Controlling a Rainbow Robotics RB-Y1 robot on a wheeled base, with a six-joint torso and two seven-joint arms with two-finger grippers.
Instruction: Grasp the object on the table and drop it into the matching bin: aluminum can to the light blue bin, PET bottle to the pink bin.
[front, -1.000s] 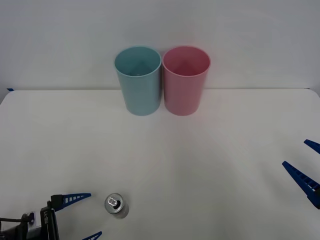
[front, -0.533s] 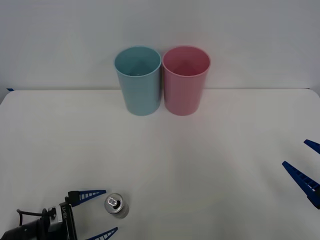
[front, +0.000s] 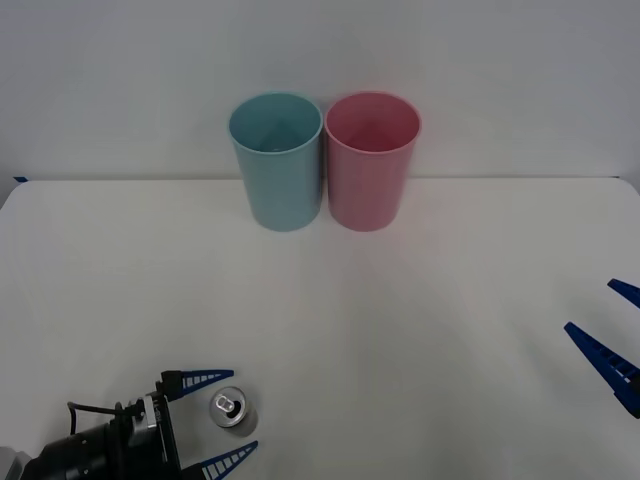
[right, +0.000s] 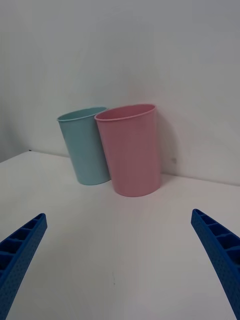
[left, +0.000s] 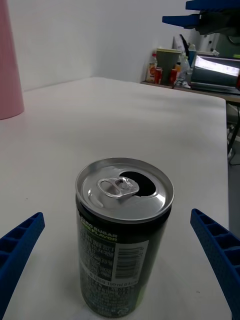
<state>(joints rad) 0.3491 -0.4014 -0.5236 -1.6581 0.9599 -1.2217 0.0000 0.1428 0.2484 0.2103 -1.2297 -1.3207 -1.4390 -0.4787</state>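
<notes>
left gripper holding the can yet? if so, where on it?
Nothing held. The left gripper is open, its blue ribbed fingers either side of the small upright dark-bodied, silver-topped aluminum can, not touching. The right gripper hangs open at the table's right edge.

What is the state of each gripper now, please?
Left gripper: open, fingers on both sides of the aluminum can, not closed on it.
Right gripper: open, holding nothing.

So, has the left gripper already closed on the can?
No. In the left wrist view the aluminum can stands upright on the table with clear gaps to both blue fingers of the left gripper.
</notes>
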